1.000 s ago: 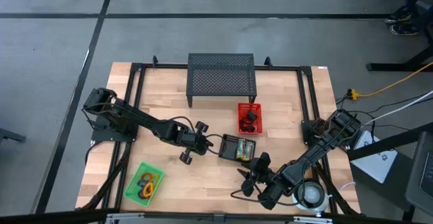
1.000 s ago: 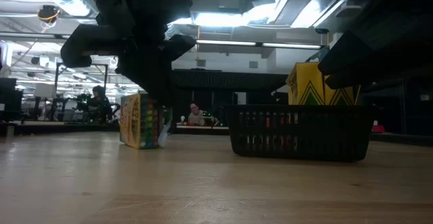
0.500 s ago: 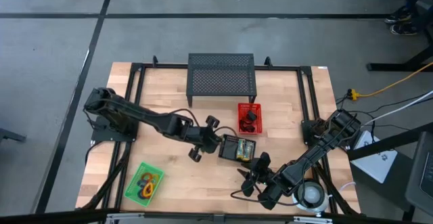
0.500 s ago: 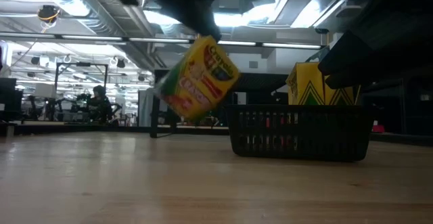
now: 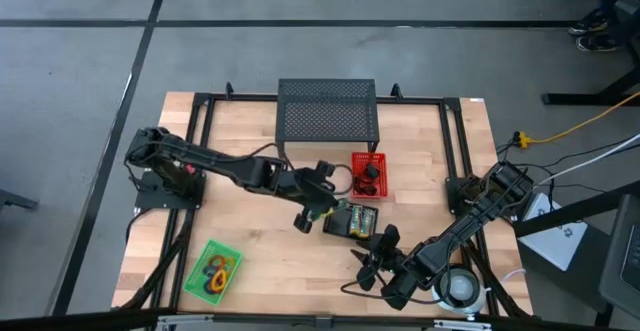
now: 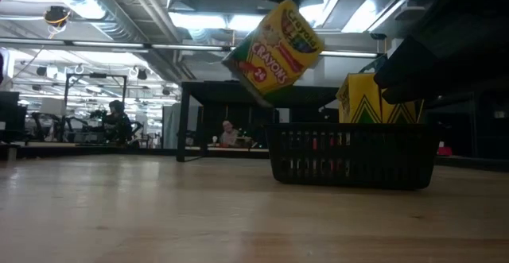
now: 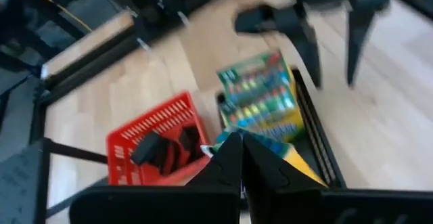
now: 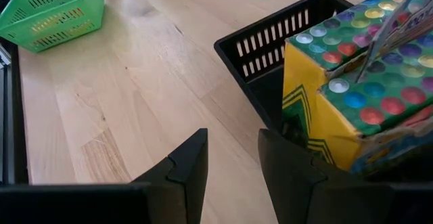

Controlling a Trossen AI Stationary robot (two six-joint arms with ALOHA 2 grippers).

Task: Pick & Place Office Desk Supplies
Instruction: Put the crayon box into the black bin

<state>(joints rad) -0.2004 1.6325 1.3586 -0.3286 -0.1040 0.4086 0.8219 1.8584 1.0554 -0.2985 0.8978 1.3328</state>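
My left gripper (image 5: 322, 201) is shut on a yellow and green crayon packet (image 6: 273, 50), which hangs in the air above the black basket (image 5: 352, 221). Another crayon packet (image 6: 372, 98) stands upright inside that basket and shows as coloured dots in the left wrist view (image 7: 260, 97). Black clips lie in a red basket (image 5: 368, 174). Coloured loops lie in a green basket (image 5: 212, 269). My right gripper (image 8: 232, 158) is open, low over the table just near of the black basket (image 8: 270, 38), and touches nothing. My left gripper pinches the crayon packet between its two fingers (image 7: 233, 158) at the packet's upper end (image 6: 301, 17), coming from above. The packet is lifted clear of the table and hangs tilted below the fingers, over the black basket's left part. My own fingers hide the exact spot.
A black mesh stand (image 5: 328, 116) sits at the table's far middle. A round white object (image 5: 460, 287) lies at the near right corner by the right arm. Bare wood lies between the green basket (image 8: 54, 7) and the black basket. People sit in the room beyond.
My left gripper has risen and travelled toward the table's right, from bare wood to above the black basket. The crayon packet, which stood upright on the table a second ago, is now lifted clear, tilted, and higher than the basket's rim.
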